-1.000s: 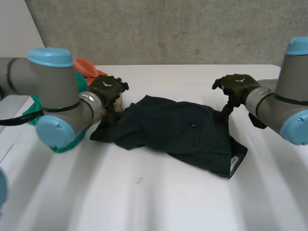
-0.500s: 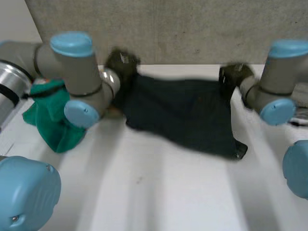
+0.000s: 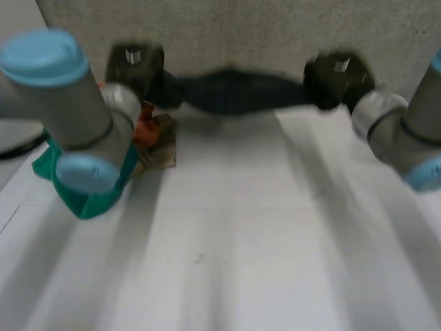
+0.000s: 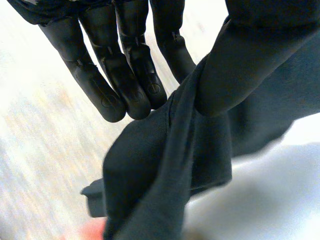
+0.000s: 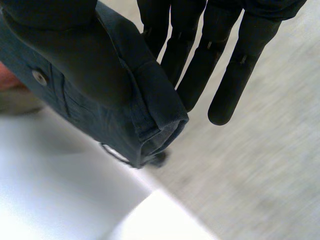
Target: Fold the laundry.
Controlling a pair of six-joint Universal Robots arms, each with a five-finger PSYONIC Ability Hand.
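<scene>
A dark navy garment (image 3: 231, 93) hangs stretched in the air between my two hands, over the far edge of the white table (image 3: 227, 227). My left hand (image 3: 134, 65) pinches its left end; in the left wrist view the thumb presses the cloth (image 4: 170, 165) against the straight fingers (image 4: 125, 85). My right hand (image 3: 334, 79) pinches the right end; in the right wrist view the thumb clamps the hem (image 5: 145, 120), which has a small button on it, beside the fingers (image 5: 200, 65).
A pile of other laundry lies at the table's left: a green cloth (image 3: 83, 196), an orange piece (image 3: 142, 127) and a tan piece (image 3: 160, 148). A grey concrete wall (image 3: 241, 34) stands behind the table.
Both hands closed on the garment's far corners and lifted it off the table, up and away toward the wall. It now hangs taut between them.
</scene>
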